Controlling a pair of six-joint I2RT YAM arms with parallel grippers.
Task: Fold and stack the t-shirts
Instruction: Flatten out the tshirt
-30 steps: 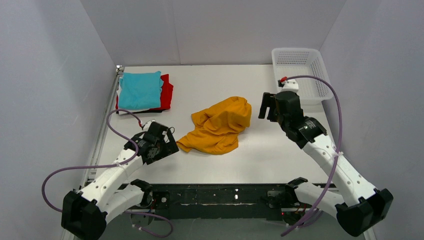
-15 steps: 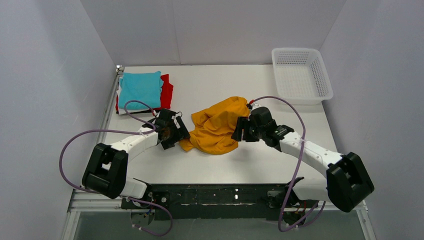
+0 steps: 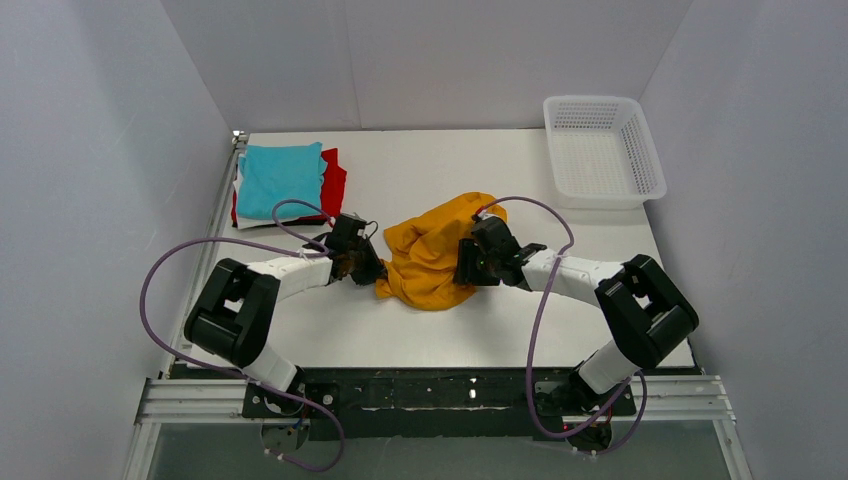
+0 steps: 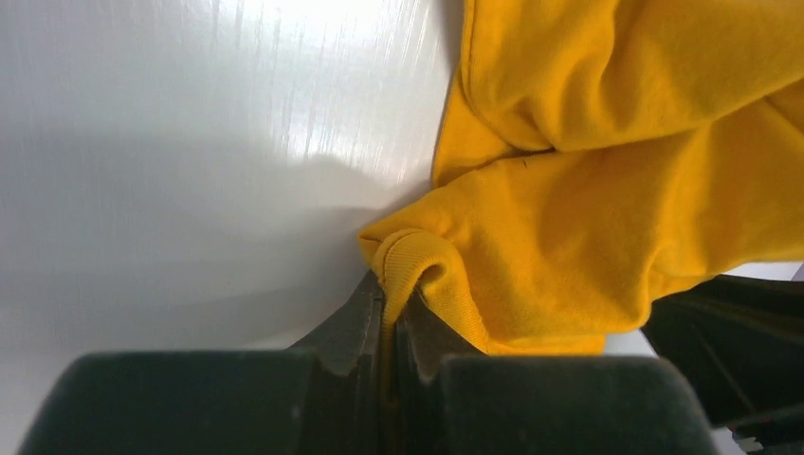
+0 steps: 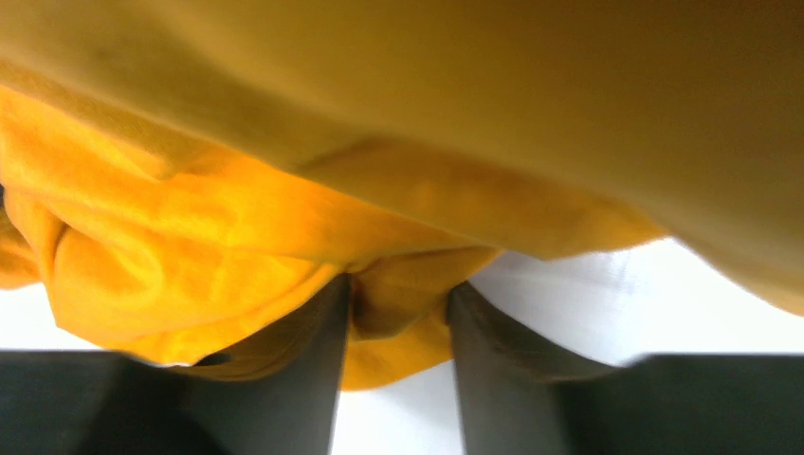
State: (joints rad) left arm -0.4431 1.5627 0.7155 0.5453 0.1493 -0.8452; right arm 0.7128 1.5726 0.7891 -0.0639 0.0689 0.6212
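Observation:
The mustard-orange t-shirt (image 3: 432,252) lies crumpled in the middle of the table. My left gripper (image 3: 372,270) is at its left edge, shut on a ribbed hem of the shirt (image 4: 607,180), with the cloth pinched between the jaws (image 4: 389,289). My right gripper (image 3: 463,264) is at the shirt's right side. Its jaws are apart with a loose fold of the shirt (image 5: 237,227) hanging between them (image 5: 398,292). A folded turquoise shirt (image 3: 283,178) tops a stack at the back left, with a red shirt (image 3: 334,182) and a white edge (image 3: 239,190) under it.
A white plastic mesh basket (image 3: 600,150) stands at the back right corner. Grey walls close in the table on three sides. Purple cables loop over both arms. A metal rail runs along the near edge.

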